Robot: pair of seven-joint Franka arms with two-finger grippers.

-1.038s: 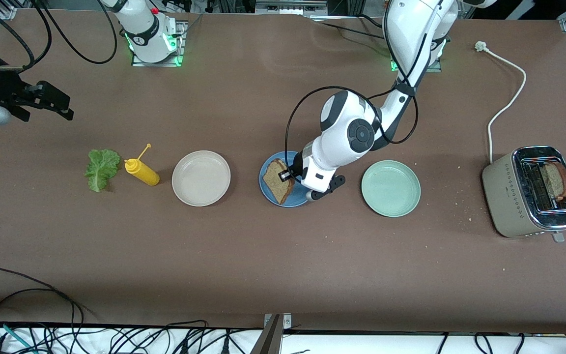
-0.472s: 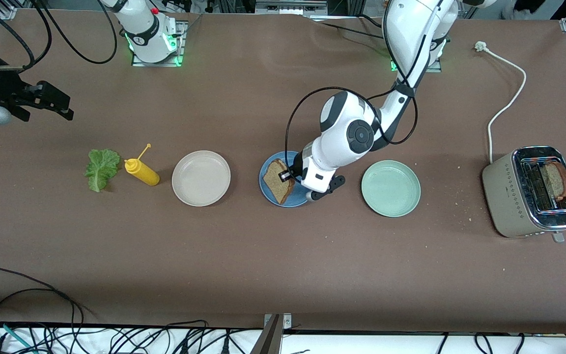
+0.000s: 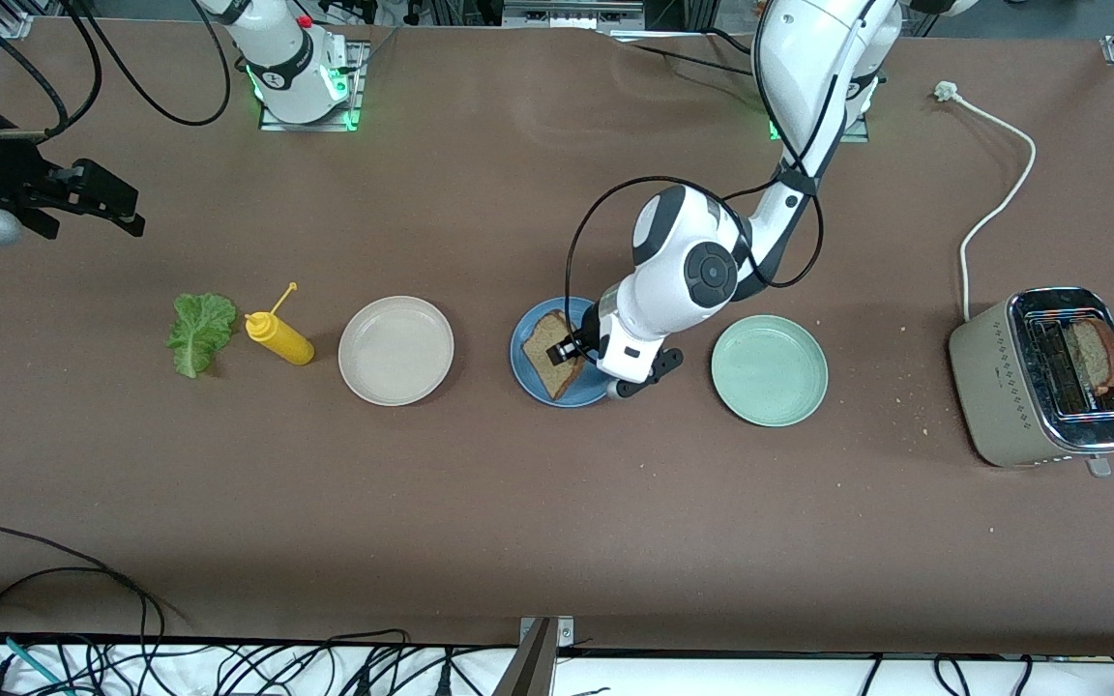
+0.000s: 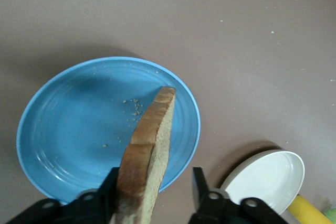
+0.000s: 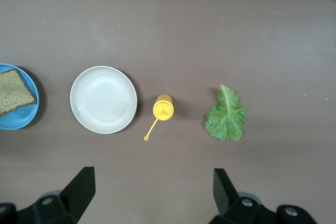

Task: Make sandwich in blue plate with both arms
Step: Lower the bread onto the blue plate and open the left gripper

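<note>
The blue plate [image 3: 530, 372] lies mid-table between the beige-white and pale green plates. A brown bread slice [image 3: 552, 353] rests on it, tilted up on edge. My left gripper [image 3: 571, 350] is low over the plate's edge. In the left wrist view the gripper [image 4: 155, 182] is open: the slice [image 4: 149, 145] leans against one finger and the other stands clear of it, over the bare table beside the blue plate [image 4: 68, 129]. A second slice [image 3: 1099, 353] stands in the toaster. The lettuce leaf [image 3: 199, 331] lies near the right arm's end. My right gripper [image 3: 83, 198] waits open and high over the lettuce [image 5: 226, 116].
A yellow mustard bottle [image 3: 278, 335] lies beside the lettuce. The beige-white plate [image 3: 395, 349] and the pale green plate [image 3: 769, 369] flank the blue plate. The toaster [image 3: 1050, 377] stands at the left arm's end, its white cord [image 3: 997, 184] trailing toward the bases.
The left arm's wrist has shifted slightly toward the pale green plate, and the bread slice has shifted a little with it. The right arm has not moved.
</note>
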